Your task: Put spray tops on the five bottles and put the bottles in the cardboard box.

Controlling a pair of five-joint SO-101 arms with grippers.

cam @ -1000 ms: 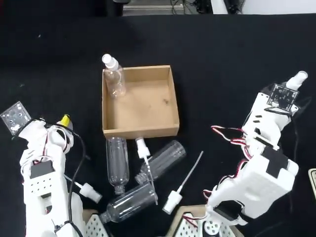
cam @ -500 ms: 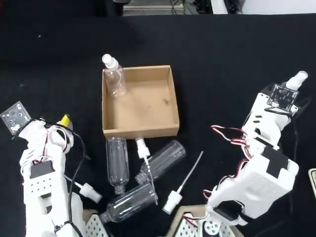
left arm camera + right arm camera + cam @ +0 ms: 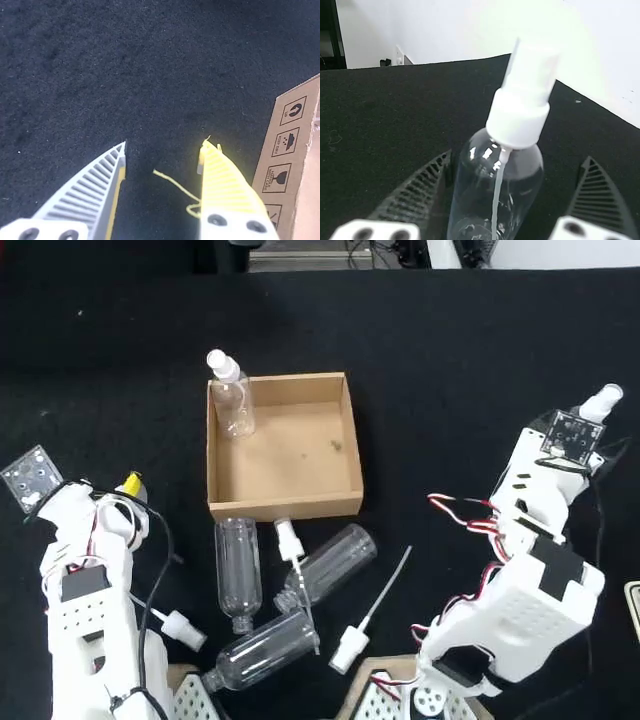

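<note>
The black table point(image 3: 450, 340) is occupied near its middle by the cardboard box point(image 3: 285, 445). The left gripper point(image 3: 162, 147) is held apart over bare cloth beside the box. The right gripper point(image 3: 519, 156) is spread around an upright capped bottle point(image 3: 490, 200). A second capped bottle point(image 3: 232, 400) is stood in the box's far left corner. Three uncapped bottles point(image 3: 238, 570) and three loose spray tops point(image 3: 349, 646) are laid before the box.
</note>
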